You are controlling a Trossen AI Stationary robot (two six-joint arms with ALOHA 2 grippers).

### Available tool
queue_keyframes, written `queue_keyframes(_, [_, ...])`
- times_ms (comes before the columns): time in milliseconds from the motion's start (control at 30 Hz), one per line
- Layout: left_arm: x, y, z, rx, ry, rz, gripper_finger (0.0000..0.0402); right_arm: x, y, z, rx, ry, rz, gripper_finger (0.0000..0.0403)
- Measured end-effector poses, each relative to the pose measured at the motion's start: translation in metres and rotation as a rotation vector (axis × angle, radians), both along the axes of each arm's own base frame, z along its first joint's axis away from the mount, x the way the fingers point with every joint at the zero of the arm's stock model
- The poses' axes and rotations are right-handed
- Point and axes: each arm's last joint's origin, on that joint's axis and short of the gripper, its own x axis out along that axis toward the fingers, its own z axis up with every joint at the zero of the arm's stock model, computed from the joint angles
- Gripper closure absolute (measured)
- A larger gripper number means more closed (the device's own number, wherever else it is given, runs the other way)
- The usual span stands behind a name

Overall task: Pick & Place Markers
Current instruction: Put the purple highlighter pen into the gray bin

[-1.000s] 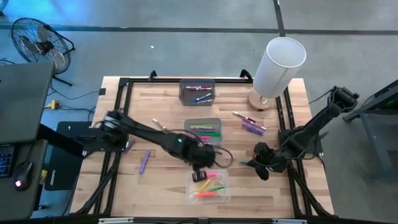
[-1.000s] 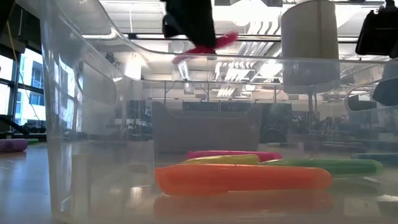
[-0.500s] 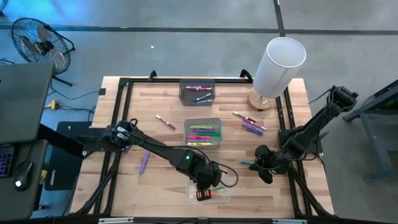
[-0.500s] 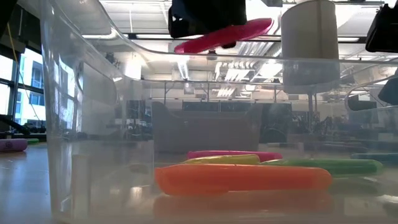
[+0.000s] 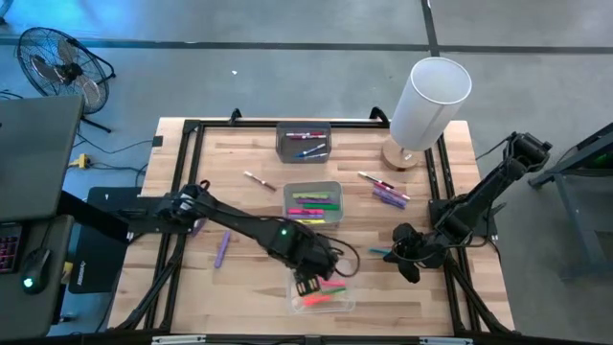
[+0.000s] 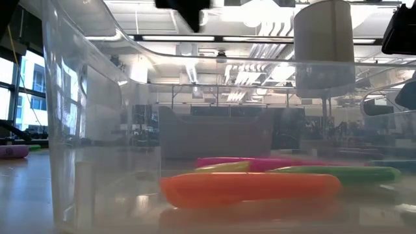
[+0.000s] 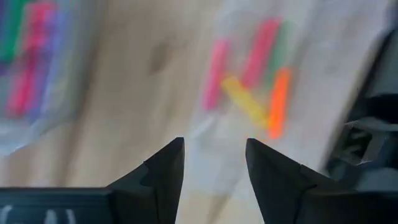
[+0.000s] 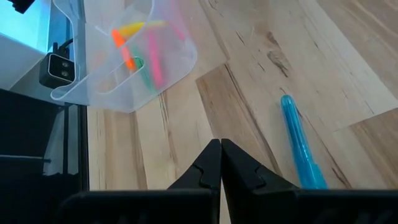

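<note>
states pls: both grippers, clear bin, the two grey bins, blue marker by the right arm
left gripper: jaws open, empty, above the clear bin
right gripper: jaws shut, empty, low over the table
clear bin: upright, holds several highlighters
centre grey bin: holds markers
far grey bin: holds a few markers
blue marker: lying flat on the table, loose

White cylinder (image 5: 428,101) at the table's (image 5: 239,153) far corner — floor fan (image 5: 59,62) beyond.
</note>
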Motion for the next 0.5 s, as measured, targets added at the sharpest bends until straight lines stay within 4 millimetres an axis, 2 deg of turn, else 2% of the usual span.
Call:
queue_keyframes(200, [-0.034, 0.017, 0.029, 0.153, 0.081, 0.054, 0.0247, 0.000, 0.000, 0.001, 0.006, -0.006, -0.007, 0.0403])
queue_keyframes(300, [-0.046, 0.020, 0.042, 0.202, 0.027, 0.083, 0.0247, 0.001, 0.000, 0.001, 0.008, -0.008, -0.012, 0.0403])
queue_keyframes(400, [-0.069, 0.025, 0.056, 0.231, -0.006, 0.116, 0.0247, 0.001, 0.000, 0.001, 0.019, -0.016, -0.033, 0.0403])
queue_keyframes(500, [-0.090, 0.034, 0.051, 0.256, 0.013, 0.190, 0.0247, 0.002, 0.000, 0.002, 0.028, -0.024, -0.040, 0.0403])
